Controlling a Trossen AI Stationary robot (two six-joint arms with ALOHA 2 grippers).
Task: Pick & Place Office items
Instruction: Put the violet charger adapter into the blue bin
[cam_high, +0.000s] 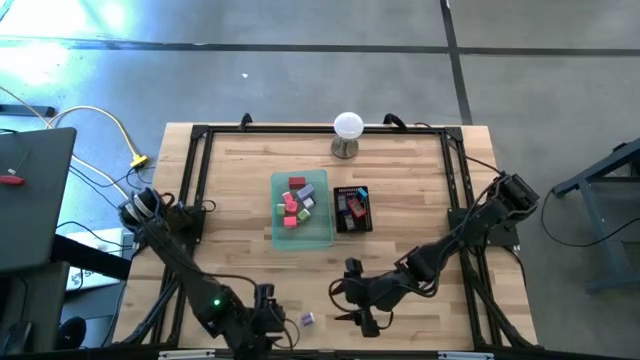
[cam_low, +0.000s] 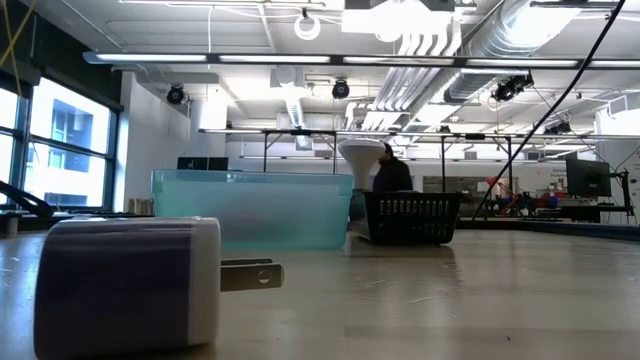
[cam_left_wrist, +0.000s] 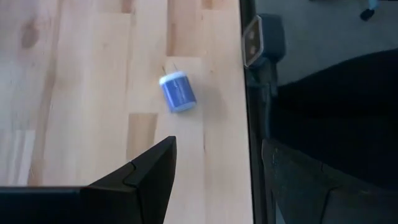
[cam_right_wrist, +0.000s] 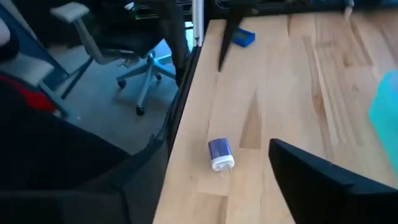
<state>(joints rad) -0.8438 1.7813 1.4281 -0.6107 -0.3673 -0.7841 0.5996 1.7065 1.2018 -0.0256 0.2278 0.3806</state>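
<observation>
A small purple-and-white plug-in charger (cam_high: 308, 319) is seen lying on its side on the wooden counter (cam_high: 400, 260), close to the near edge and between the two arms; in the low view it fills the near left corner, its two metal prongs pointing to the right (cam_low: 130, 285). The right claw (cam_high: 352, 303) is held raised just to the right of the charger and apart from it, and its fingers are seen spread with nothing between them; in the right wrist view the charger (cam_right_wrist: 220, 153) lies on bare wood ahead of that claw. The left claw (cam_high: 268, 318) is placed just to the left of the charger at the near edge, and its fingers are partly open; in the left wrist view the charger (cam_left_wrist: 178, 92) lies untouched beyond one dark finger (cam_left_wrist: 146, 180). Farther back, at the middle of the counter, a translucent green tray (cam_high: 320, 232) is seen holding a cluster of pink, red and green office items (cam_high: 298, 200), and touching its right side a black mesh tray (cam_high: 353, 226) holds a few more in red, blue and black (cam_high: 352, 203). Behind both trays a white tapered bowl on a metal stand (cam_high: 347, 133) is set near the far edge.
</observation>
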